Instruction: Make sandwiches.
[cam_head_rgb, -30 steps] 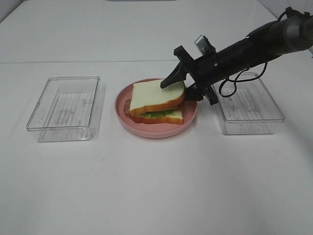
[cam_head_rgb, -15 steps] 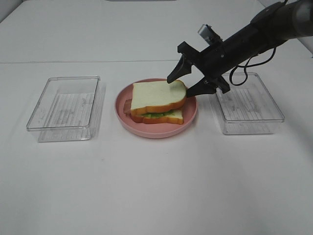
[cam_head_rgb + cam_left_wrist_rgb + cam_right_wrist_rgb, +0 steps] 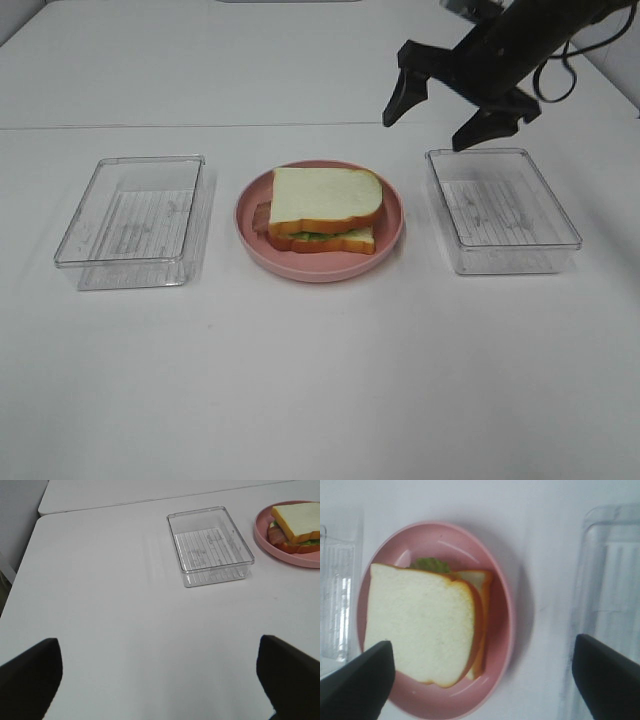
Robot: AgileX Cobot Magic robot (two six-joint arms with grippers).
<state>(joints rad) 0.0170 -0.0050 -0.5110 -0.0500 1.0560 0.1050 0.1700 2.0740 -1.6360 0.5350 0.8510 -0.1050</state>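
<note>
In the exterior high view the sandwich [image 3: 322, 211] sits stacked on the pink plate [image 3: 248, 226] at centre frame, its long axis running left to right, top bread slice slightly askew. The right gripper [image 3: 458, 106] hangs in the upper right, jaws spread and empty, so the stack lies down and to the left of it; this arm looks the nearer one. In the left wrist view the left gripper [image 3: 159, 672] shows splayed, empty fingers at the bottom corners, with a clear tray [image 3: 210, 545] between it and the sandwich at upper right. The right wrist view shows the sandwich left of centre, between the parted fingertips.
</note>
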